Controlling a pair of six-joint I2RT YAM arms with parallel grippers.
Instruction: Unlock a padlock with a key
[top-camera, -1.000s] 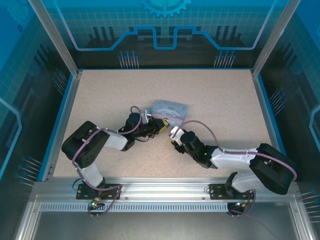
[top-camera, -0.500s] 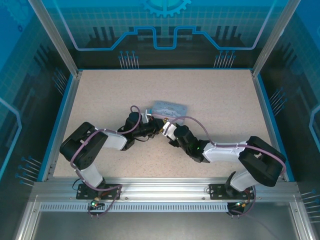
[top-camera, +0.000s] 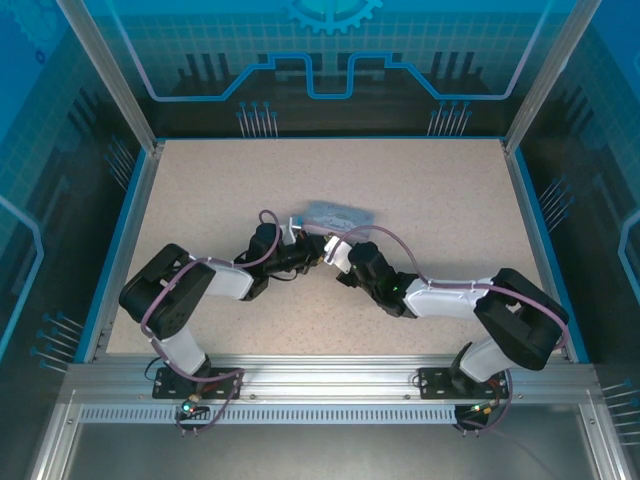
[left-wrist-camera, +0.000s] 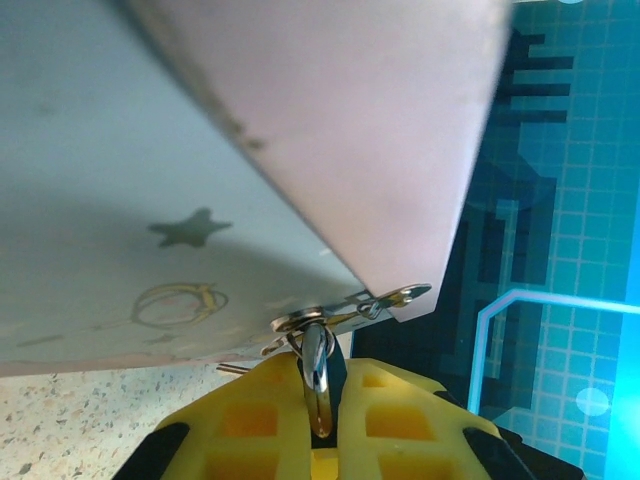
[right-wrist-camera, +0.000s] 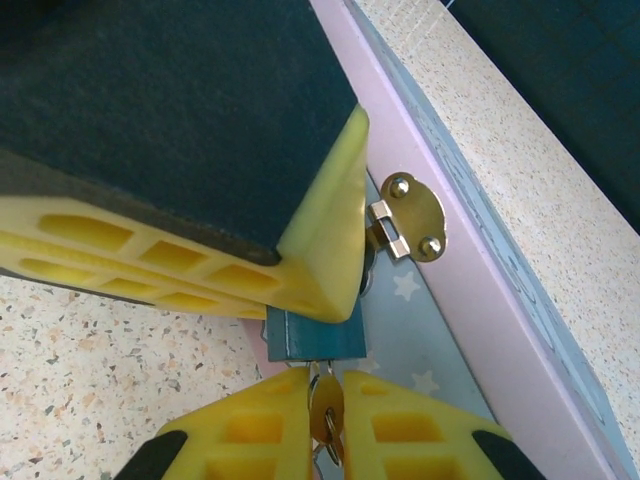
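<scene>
The teal padlock (right-wrist-camera: 315, 337) hangs at the latch (right-wrist-camera: 410, 215) of the pale-blue tin (right-wrist-camera: 470, 330). In the right wrist view a yellow finger of the left gripper covers the padlock's top. My left gripper (left-wrist-camera: 320, 378) is shut on the padlock's shiny shackle (left-wrist-camera: 317, 365), right under the tin's hasp (left-wrist-camera: 390, 298). The brassy key (right-wrist-camera: 325, 405) sticks into the padlock's underside, and my right gripper (right-wrist-camera: 325, 388) is shut on its head. In the top view the left gripper (top-camera: 316, 250) and the right gripper (top-camera: 338, 254) meet tip to tip beside the tin (top-camera: 338, 213).
The speckled table (top-camera: 430, 190) lies open on all sides of the tin. A blue rim and metal posts (top-camera: 530, 190) bound it. A small key ring (right-wrist-camera: 330, 455) dangles from the key between my right fingers.
My right gripper has moved left and forward to the padlock and closed on the key. The left gripper has stayed where it was, still shut.
</scene>
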